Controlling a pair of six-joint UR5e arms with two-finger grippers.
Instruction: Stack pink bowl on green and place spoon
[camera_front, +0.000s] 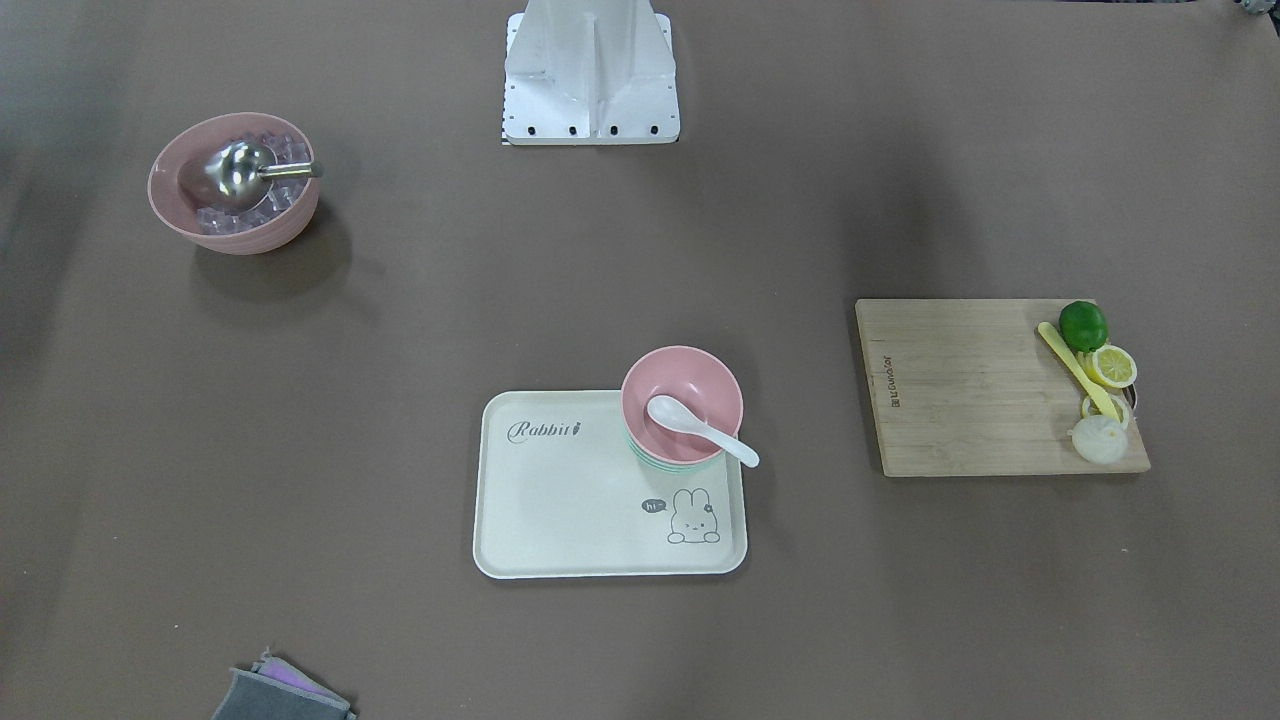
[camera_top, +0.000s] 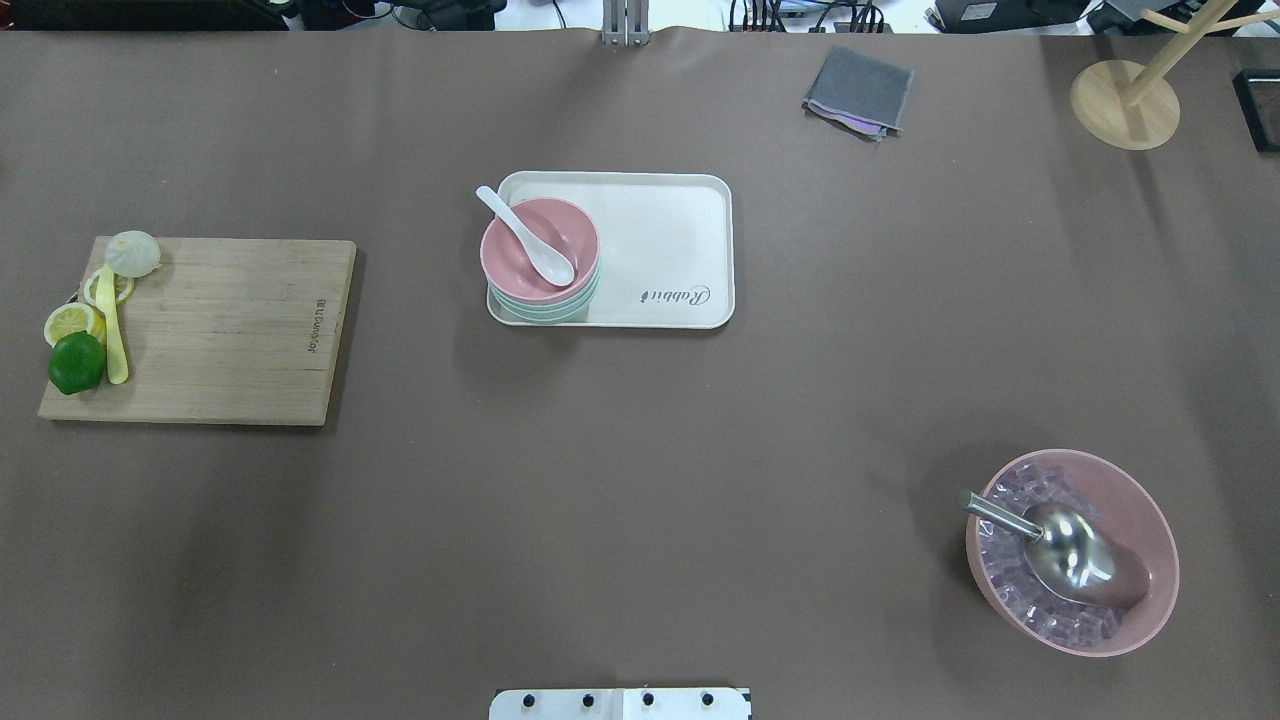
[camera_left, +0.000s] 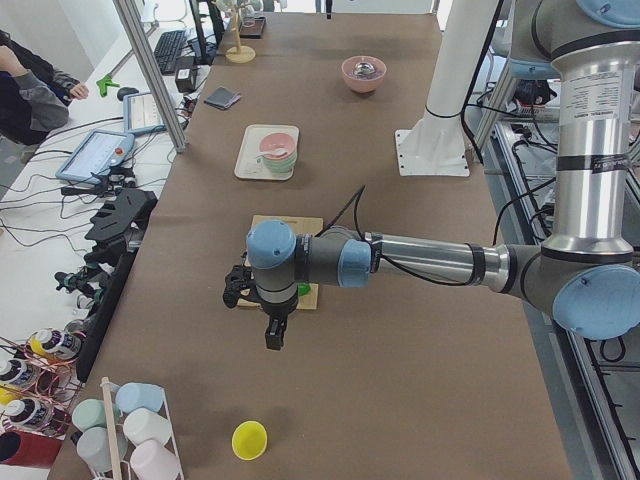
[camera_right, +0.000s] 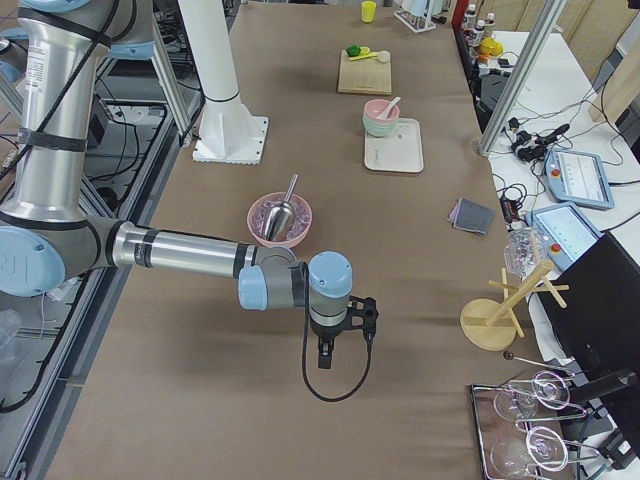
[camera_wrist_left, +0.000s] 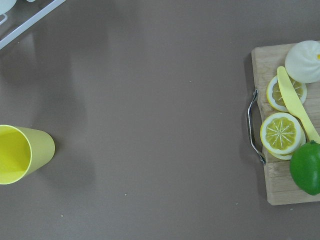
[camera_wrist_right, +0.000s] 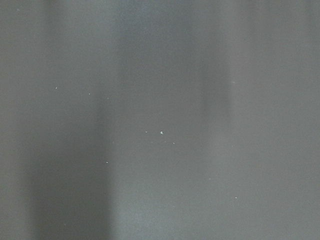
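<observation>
A pink bowl sits stacked in a green bowl at one corner of a cream rabbit tray. A white spoon lies in the pink bowl with its handle over the rim. The overhead view shows the same pink bowl, green bowl, spoon and tray. My left gripper hangs over the table past the cutting board, far from the tray. My right gripper hangs over bare table past the ice bowl. I cannot tell if either is open.
A large pink bowl of ice cubes with a metal scoop stands on my right. A wooden cutting board with lime, lemon slices and a yellow knife lies on my left. A grey cloth, a wooden stand and a yellow cup stand further out.
</observation>
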